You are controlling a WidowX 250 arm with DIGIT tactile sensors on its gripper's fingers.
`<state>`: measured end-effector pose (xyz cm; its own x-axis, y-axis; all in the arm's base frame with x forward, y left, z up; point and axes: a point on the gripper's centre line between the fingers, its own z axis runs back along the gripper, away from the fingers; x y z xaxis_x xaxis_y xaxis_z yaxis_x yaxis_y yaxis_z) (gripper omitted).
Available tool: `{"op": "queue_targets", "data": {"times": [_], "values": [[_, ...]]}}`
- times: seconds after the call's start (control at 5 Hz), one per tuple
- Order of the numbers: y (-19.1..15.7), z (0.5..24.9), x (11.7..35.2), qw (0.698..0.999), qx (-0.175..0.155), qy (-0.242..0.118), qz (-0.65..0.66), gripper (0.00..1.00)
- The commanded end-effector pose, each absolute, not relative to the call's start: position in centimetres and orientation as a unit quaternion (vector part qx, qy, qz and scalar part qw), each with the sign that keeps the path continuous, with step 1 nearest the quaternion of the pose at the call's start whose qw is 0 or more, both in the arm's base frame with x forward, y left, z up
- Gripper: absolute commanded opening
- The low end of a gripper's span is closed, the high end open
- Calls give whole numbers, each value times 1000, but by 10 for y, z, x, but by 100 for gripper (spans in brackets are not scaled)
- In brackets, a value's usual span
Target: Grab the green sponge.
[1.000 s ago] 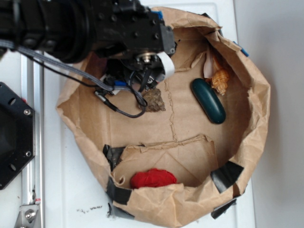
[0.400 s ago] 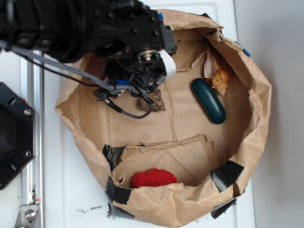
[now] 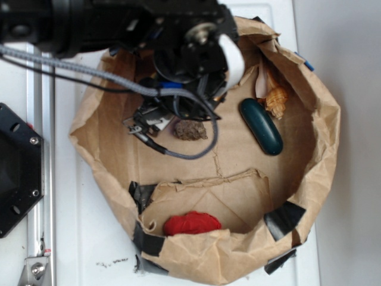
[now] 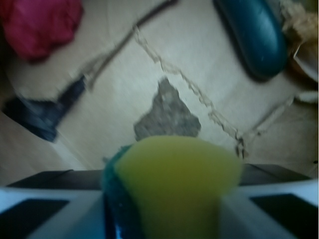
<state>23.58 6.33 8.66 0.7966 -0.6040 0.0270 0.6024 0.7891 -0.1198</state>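
Since a second ago my arm has swung right, the brown rock point(image 3: 190, 129) still in view. My pincer point(image 4: 172, 219) pinches the green sponge point(image 4: 174, 184), raised above the bag floor point(image 4: 124, 74); grab apparently done.

Bright, even overhead light, soft shadows, wrist view dim and smeared, green sponge point(image 4: 174, 186) seemingly out of focus

- arm point(image 3: 89, 24) is chunky matte black, small screws dotted over the housings
- white band point(image 3: 231, 55) wraps the wrist right above the gripper point(image 3: 178, 113)
- braided grey cable point(image 3: 190, 152) loops just below it, with a small blue bit point(image 3: 169, 85) alongside
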Motion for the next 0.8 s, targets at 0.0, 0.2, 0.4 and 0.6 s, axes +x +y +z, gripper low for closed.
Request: {"op": "queue_targets", "data": {"times": [0.0, 0.2, 0.4, 0.6], "values": [[50, 127, 248, 965, -31, -64, -253, 0], [46, 133, 248, 978, -31, -103, -177, 0], [39, 137, 252, 982, -31, -102, -154, 0], [33, 139, 260, 989, -25, -101, -108, 0]]}}
